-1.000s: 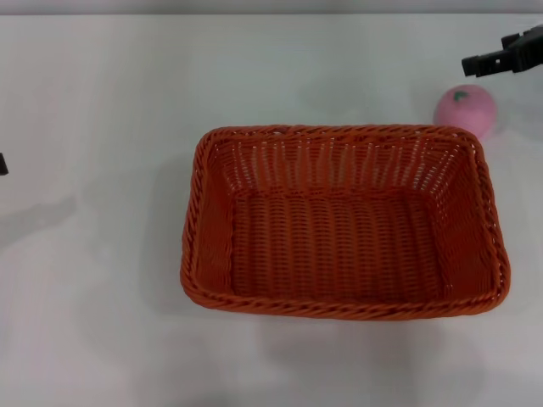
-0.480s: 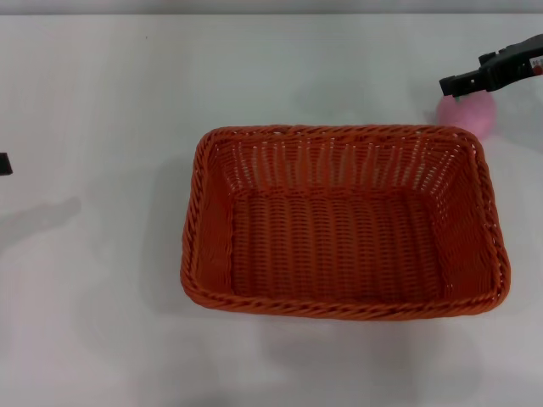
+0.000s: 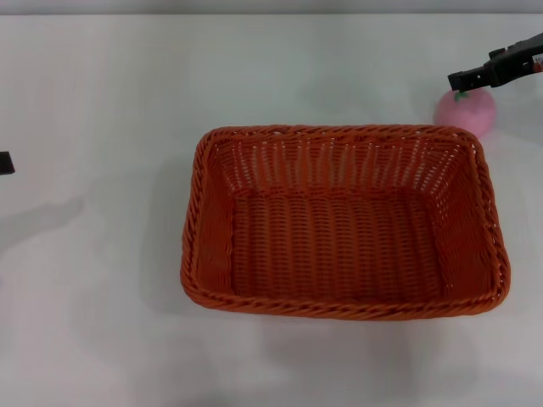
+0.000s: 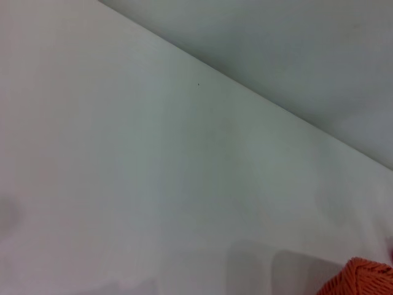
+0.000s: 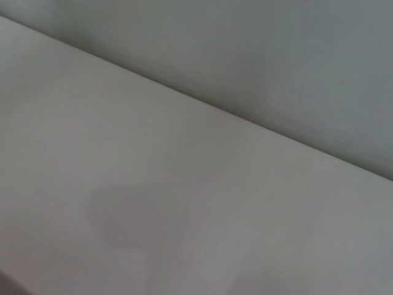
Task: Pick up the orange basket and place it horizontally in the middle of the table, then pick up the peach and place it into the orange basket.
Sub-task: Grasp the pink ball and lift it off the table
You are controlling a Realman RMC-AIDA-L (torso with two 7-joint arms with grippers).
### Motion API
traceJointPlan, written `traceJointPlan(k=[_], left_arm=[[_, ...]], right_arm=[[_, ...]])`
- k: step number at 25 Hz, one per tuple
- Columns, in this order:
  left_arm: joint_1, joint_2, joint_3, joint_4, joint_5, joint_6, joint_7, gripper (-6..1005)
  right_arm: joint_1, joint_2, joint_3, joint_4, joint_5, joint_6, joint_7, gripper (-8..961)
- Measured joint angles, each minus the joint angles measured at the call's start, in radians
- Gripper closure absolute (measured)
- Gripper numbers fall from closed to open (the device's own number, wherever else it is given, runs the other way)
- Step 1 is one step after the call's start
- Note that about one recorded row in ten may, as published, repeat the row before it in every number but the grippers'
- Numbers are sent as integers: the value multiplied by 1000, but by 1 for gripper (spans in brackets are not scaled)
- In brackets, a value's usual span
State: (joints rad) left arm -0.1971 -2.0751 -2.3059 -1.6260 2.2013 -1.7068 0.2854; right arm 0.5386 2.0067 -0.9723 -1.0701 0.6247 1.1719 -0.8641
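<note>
The orange basket [image 3: 344, 220] lies lengthwise across the middle of the white table [image 3: 102, 85], empty, with its open side up. One corner of it shows in the left wrist view [image 4: 362, 279]. The pink peach [image 3: 472, 115] rests on the table just beyond the basket's far right corner. My right gripper [image 3: 462, 81] reaches in from the right edge, its dark tip over the top of the peach and hiding part of it. Only a small dark piece of my left gripper [image 3: 4, 163] shows at the left edge of the head view.
The table's far edge [image 3: 271, 13] runs along the top of the head view. The right wrist view shows only bare tabletop [image 5: 153, 203] with a faint shadow and the grey background beyond the edge.
My right gripper came down and leftward over the peach, then shifted slightly back to the right. Basket and peach have not moved; my left arm has moved slightly to the right.
</note>
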Motion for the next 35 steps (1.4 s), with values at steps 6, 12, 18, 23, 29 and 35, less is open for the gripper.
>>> traceJointPlan(k=[6, 12, 18, 23, 29, 35], left_arm=[[-5, 1, -4, 0, 1, -4, 0, 522], [-15, 4, -6, 9, 1, -5, 0, 522], [-26, 4, -6, 11, 1, -5, 0, 521], [-27, 4, -6, 12, 0, -6, -1, 521], [-30, 4, -6, 12, 0, -8, -4, 521], [-36, 4, -6, 12, -5, -19, -6, 521]], right_arm=[[23, -2, 1, 56, -29, -20, 6, 101], [25, -3, 10, 85, -39, -30, 7, 102], [22, -7, 12, 106, -39, -50, 7, 103], [37, -17, 8, 149, -41, -53, 7, 103], [49, -10, 10, 166, -78, -59, 7, 104], [58, -8, 10, 192, -79, -57, 7, 105]])
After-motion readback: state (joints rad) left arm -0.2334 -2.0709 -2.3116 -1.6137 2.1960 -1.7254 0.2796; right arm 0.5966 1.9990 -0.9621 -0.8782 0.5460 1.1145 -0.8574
